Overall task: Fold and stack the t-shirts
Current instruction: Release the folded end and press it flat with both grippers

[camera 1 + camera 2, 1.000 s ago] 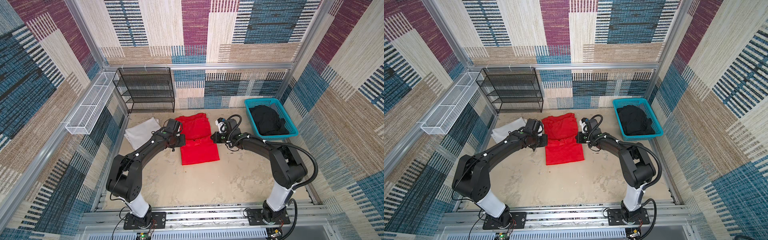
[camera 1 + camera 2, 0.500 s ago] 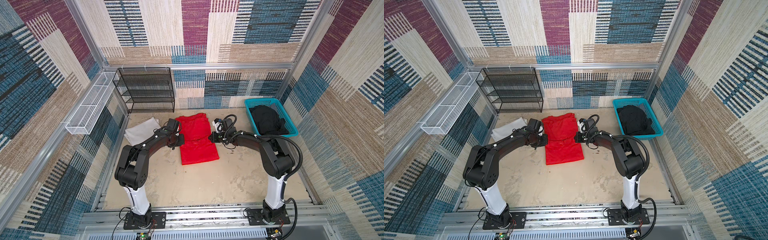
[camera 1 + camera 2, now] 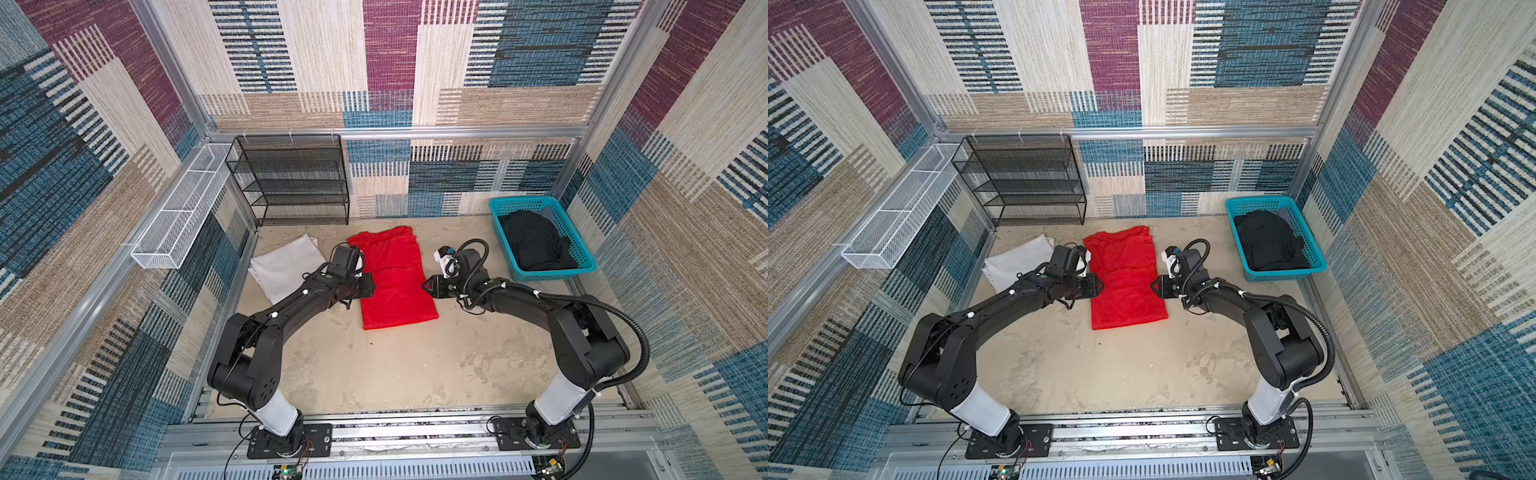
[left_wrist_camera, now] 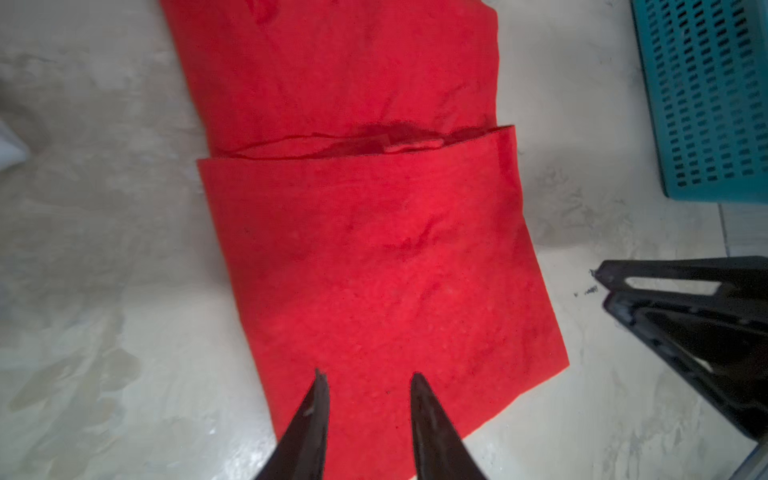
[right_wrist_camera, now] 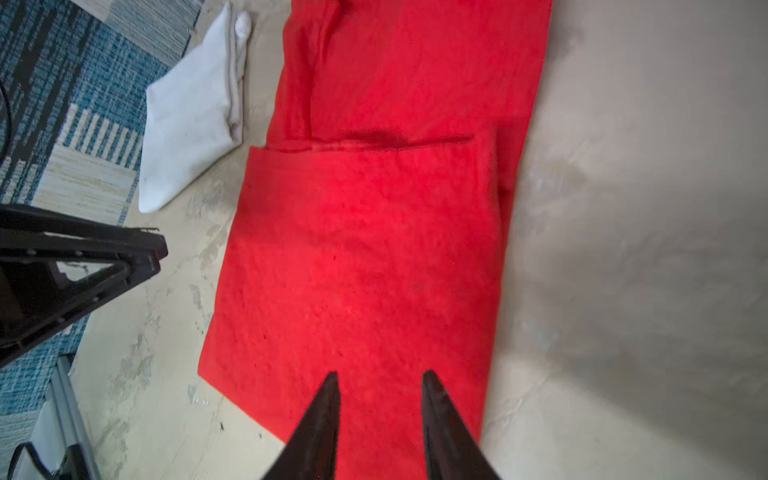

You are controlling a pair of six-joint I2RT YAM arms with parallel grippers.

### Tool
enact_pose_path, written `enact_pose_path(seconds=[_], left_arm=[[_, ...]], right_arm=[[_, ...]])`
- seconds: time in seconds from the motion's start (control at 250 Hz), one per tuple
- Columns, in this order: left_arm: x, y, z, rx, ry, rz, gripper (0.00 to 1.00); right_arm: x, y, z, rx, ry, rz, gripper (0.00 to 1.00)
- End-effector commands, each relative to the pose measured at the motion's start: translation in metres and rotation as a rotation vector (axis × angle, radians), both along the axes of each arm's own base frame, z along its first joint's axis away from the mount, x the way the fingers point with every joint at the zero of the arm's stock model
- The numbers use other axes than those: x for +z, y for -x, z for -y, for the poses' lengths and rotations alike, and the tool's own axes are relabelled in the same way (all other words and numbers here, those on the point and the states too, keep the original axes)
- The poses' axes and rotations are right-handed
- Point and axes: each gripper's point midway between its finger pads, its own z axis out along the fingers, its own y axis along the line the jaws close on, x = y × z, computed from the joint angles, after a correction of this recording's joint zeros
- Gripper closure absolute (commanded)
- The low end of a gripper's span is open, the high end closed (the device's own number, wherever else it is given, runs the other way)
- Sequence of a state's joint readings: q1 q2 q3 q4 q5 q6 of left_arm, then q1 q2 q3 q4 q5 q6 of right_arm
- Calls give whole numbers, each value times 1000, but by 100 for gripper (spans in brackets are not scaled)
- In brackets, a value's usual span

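Finding: my left gripper (image 4: 365,376) and right gripper (image 5: 380,374) both stand with jaws apart and empty. They flank the red t-shirt (image 3: 395,286), which lies mid-table as a long strip with its near half doubled over.

Judgement: one fold is done. The next calls for gripping both corners of one end, carrying them across evenly, then stacking the shirt on the folded white t-shirt (image 3: 286,266) beside it.

The black t-shirt (image 3: 536,243) sits unfolded in the teal basket (image 3: 523,202).

Table (image 3: 395,374): beige, mottled, scuffed. Walls: patterned woven panels, with a black mesh shelf (image 3: 291,178) at the rear.
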State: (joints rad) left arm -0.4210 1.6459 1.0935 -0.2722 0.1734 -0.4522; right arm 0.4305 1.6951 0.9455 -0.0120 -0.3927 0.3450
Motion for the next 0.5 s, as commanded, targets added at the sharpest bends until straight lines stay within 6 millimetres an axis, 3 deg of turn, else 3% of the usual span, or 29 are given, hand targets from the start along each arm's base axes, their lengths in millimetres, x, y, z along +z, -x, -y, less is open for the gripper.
enact_pose_path(seconds=[0.0, 0.16, 0.284, 0.496], left_arm=[[-7, -3, 14, -7, 37, -15, 66], [-19, -20, 7, 40, -4, 13, 66], [-20, -41, 5, 49, 18, 47, 67], [-33, -75, -8, 83, 52, 38, 68]], right_arm=[[4, 5, -13, 7, -76, -3, 68], [10, -11, -27, 16, -92, 9, 70], [16, -42, -40, 23, -74, 41, 69], [-3, -98, -57, 13, -58, 48, 70]])
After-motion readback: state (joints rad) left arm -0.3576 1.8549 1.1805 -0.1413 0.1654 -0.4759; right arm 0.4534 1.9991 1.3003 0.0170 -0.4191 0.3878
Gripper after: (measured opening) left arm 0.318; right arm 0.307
